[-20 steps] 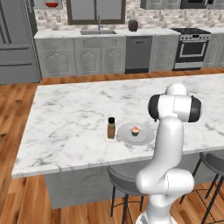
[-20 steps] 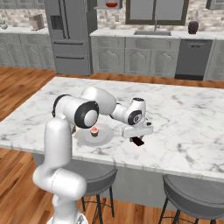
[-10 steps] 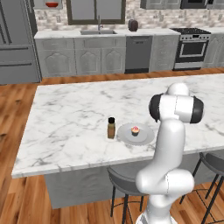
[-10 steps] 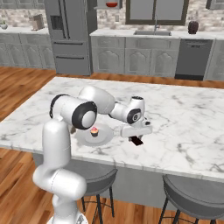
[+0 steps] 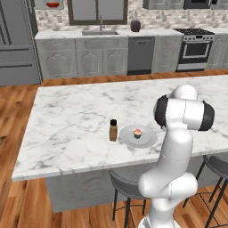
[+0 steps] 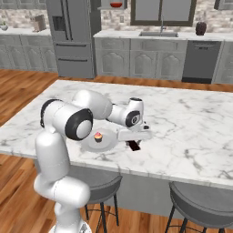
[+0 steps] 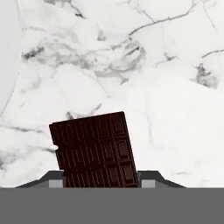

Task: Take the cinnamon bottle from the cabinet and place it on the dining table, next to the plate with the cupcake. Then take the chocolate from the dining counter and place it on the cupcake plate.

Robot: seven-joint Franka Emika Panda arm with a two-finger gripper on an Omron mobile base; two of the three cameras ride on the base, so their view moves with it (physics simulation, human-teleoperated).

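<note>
The chocolate, a dark bar, is held above the white marble dining table, just right of the plate. My gripper reaches down over it and is shut on the chocolate. In the hand view the bar sits tilted between the fingertips, its near end between them. The cupcake stands on the plate. The cinnamon bottle stands upright just left of the plate and cupcake. Grey cabinets are in view along the far wall.
Two stools are tucked under the near edge of the island. The far wall holds a counter with a sink, a stove and a fridge. Wood floor lies between.
The jaws have closed a little further onto the chocolate. The arm has moved left with it, toward the plate, and the bottle, plate and cupcake stay where they were.
</note>
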